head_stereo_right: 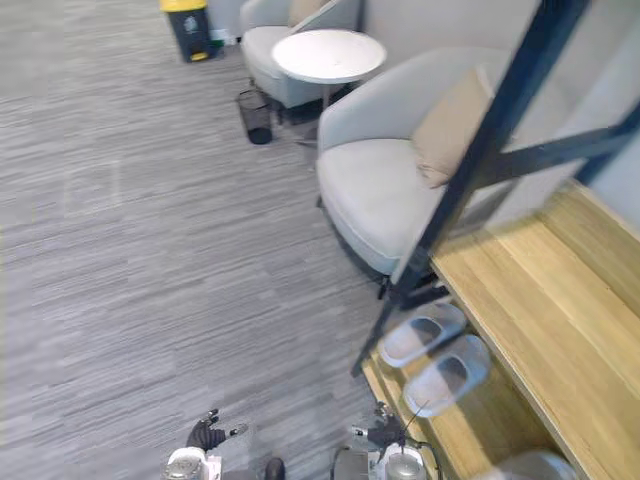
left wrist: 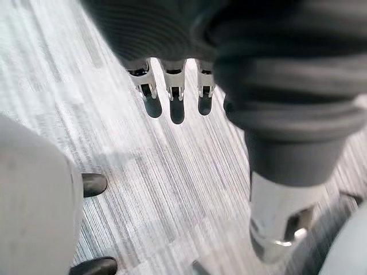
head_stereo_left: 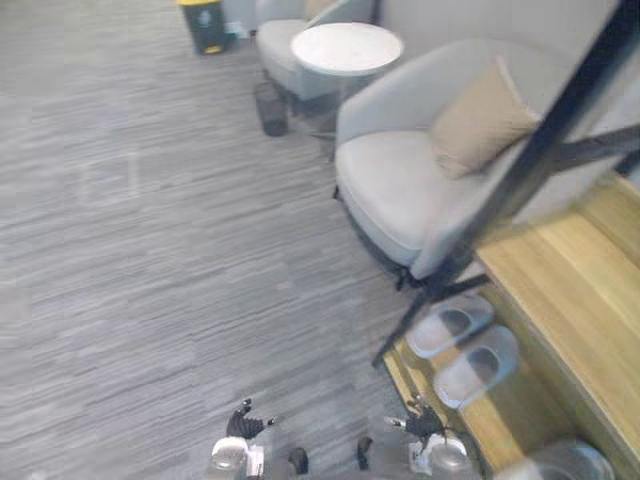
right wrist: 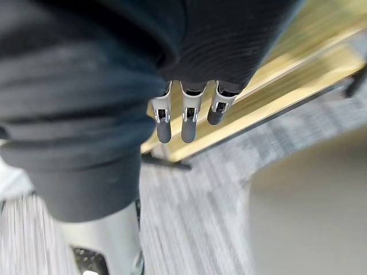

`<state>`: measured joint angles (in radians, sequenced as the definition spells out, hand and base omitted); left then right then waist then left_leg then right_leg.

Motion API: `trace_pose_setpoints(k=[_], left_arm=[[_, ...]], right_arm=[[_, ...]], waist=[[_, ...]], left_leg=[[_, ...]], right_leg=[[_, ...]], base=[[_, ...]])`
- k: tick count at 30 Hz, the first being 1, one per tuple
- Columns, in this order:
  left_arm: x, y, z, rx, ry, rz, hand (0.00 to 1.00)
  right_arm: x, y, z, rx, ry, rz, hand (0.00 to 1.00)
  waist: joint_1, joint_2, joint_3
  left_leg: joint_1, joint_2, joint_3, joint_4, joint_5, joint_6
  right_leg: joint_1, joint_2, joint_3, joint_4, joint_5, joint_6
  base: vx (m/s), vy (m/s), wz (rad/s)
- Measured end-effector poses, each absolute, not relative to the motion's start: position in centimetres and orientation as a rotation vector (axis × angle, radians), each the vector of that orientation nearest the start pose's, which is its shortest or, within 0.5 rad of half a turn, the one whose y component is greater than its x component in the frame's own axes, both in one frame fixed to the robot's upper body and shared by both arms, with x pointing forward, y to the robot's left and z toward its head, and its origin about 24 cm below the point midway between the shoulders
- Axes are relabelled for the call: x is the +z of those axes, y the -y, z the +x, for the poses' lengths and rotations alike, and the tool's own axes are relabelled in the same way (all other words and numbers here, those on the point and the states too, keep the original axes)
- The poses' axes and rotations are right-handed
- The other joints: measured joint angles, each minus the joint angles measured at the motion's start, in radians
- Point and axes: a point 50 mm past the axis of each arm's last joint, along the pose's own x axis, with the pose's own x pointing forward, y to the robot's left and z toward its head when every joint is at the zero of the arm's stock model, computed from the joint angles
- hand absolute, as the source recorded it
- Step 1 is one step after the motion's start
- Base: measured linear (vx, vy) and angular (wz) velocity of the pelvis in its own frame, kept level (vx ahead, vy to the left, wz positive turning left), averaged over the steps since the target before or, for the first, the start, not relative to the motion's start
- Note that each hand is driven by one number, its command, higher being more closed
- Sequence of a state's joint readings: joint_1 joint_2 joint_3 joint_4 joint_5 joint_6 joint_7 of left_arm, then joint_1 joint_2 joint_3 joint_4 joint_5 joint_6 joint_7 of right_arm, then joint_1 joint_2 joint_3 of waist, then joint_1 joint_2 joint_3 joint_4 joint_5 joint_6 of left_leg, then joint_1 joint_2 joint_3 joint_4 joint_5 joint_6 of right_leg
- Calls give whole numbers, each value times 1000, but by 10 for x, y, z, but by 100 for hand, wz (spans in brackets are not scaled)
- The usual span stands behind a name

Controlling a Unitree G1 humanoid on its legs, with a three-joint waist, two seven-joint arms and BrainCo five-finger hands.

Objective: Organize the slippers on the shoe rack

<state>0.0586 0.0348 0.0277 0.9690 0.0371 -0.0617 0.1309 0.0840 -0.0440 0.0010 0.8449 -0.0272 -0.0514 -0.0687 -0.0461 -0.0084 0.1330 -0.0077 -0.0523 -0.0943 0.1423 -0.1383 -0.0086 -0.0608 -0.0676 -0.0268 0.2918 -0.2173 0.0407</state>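
Two slippers (head_stereo_left: 478, 365) counted at lower right of the head views, lying side by side and roughly parallel on the low shelf of the rack (head_stereo_left: 560, 265), just beside its black post (head_stereo_left: 545, 138). Could not tell whether touching. Found left hand (left wrist: 176, 106) low at bottom centre of the head views, fingers straight and released, grasping nothing, carpet (head_stereo_left: 150, 250) beneath. Found right hand (right wrist: 187, 123) likewise slack and empty, hanging near the rack's edge, short of the slippers. Saw no slipper on the carpet, none in either hand. Noted a pale blurred shape (head_stereo_left: 565, 462) at bottom right corner of the left eye view; could not make out what. Passed over chair (head_stereo_left: 400, 180), cushion (head_stereo_left: 480, 120), table (head_stereo_left: 347, 47) and bin (head_stereo_left: 272, 110) in upper part of frame, well apart from the work. Judged task largely done: pair shelved and aligned. Remaining, at most, a small straightening, or nothing.
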Motion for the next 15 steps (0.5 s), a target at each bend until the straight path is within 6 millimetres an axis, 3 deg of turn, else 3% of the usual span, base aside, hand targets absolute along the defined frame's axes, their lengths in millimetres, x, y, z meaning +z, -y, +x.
trace_pose_setpoints(k=[2,4,5,8,10,12,13,14,15], left_arm=[[-147,-175,131,183,-933,85,0],[-144,-175,135,184,-909,84,0],[-144,-175,135,182,-910,86,0],[-142,-172,140,176,-898,76,0],[-142,-177,140,180,-900,89,0],[-141,-174,145,165,-887,90,0],[-141,-169,144,154,-892,87,0],[-144,-166,140,148,-911,82,0],[-145,-167,138,149,-917,83,0]], right_arm=[[-139,168,139,-84,-873,-78,0],[-137,166,144,-81,-863,-78,0],[-136,169,147,-83,-852,-86,0],[-135,167,149,-79,-848,-83,0],[-136,165,148,-73,-851,-78,0],[-135,169,149,-82,-849,-84,0],[-135,173,150,-87,-848,-91,0],[-133,176,153,-91,-841,-101,0],[-133,176,153,-91,-841,-98,0]], waist=[[1,-19,13],[8,-26,23],[11,-24,22],[22,-9,32],[29,-38,23],[26,-28,29],[29,-6,26],[23,11,29],[20,14,29]], left_leg=[[-37,17,47,129,-43,-62],[-81,59,200,230,-75,-78],[-79,81,320,249,-66,-55],[-74,87,360,255,-56,-39],[-99,61,418,264,-54,-36],[-128,72,514,296,-56,-23],[-118,84,555,273,-69,7],[-88,79,549,236,-83,31],[-59,69,538,199,-81,33]], right_leg=[[75,-3,-61,-21,2,-2],[114,2,-99,-22,2,-2],[132,4,-130,-13,1,-2],[113,-4,-166,37,-30,11],[181,-29,-208,-124,-3,6],[204,-51,-264,-154,-1,7],[205,-40,-283,-148,-1,7],[207,-32,-300,-117,-2,9],[204,-36,-301,-77,-5,12]], base=[[189,-53,115],[157,-29,102],[146,-1,83],[140,47,65],[68,18,90],[110,-16,87],[136,6,55],[159,20,64],[225,56,64]])
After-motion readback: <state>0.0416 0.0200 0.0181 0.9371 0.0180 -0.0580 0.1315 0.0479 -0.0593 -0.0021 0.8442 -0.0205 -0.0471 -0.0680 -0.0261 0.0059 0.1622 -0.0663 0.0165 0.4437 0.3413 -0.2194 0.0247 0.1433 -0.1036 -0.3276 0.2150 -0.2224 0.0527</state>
